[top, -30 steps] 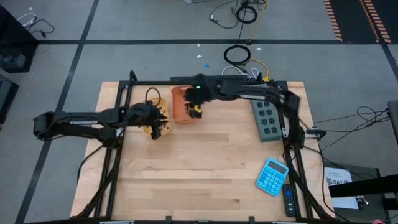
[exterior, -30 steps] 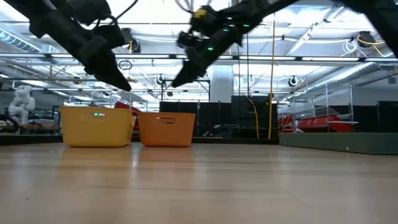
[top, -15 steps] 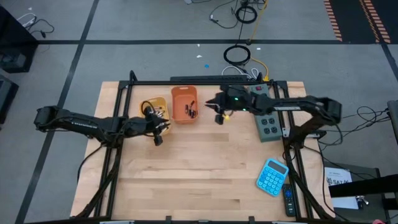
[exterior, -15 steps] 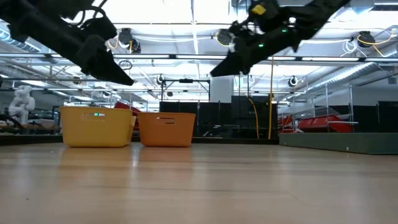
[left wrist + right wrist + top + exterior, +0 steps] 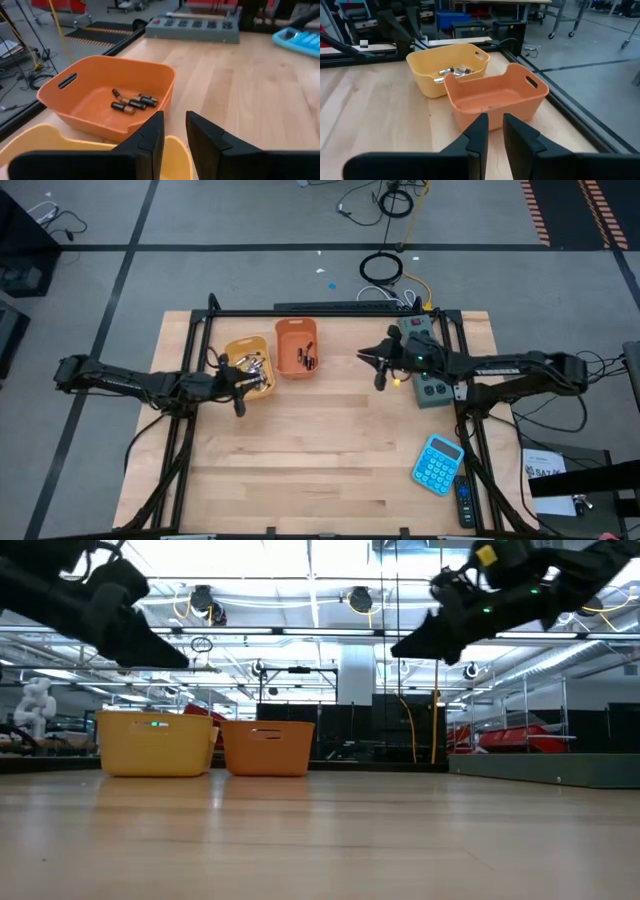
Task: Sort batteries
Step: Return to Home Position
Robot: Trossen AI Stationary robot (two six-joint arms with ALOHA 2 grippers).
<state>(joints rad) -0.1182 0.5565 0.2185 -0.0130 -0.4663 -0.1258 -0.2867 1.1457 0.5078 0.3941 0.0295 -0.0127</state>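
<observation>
Several dark batteries [image 5: 132, 102] lie on the floor of the orange bin [image 5: 297, 347]. Silvery batteries [image 5: 452, 71] lie in the yellow bin [image 5: 248, 365] beside it. Both bins stand on the wooden table at the far left. My left gripper [image 5: 240, 402] hangs over the yellow bin's near edge. In its wrist view the left gripper [image 5: 175, 117] is open by a narrow gap with nothing in it. My right gripper [image 5: 378, 370] hangs above bare table to the right of the orange bin. It also shows a narrow, empty gap in the right wrist view [image 5: 495, 119].
A grey power strip [image 5: 425, 365] lies at the far right, just beyond my right gripper. A blue calculator [image 5: 438, 464] lies near the right edge. The wide middle and near part of the table [image 5: 320, 470] is bare wood. A black frame rail [image 5: 330, 310] runs along the far edge.
My right gripper has swung away from above the orange bin toward the table's right edge and has tipped from pointing downward to nearly level. My left gripper has barely moved and is still over the yellow bin's near edge. The bins and batteries have stayed put.
</observation>
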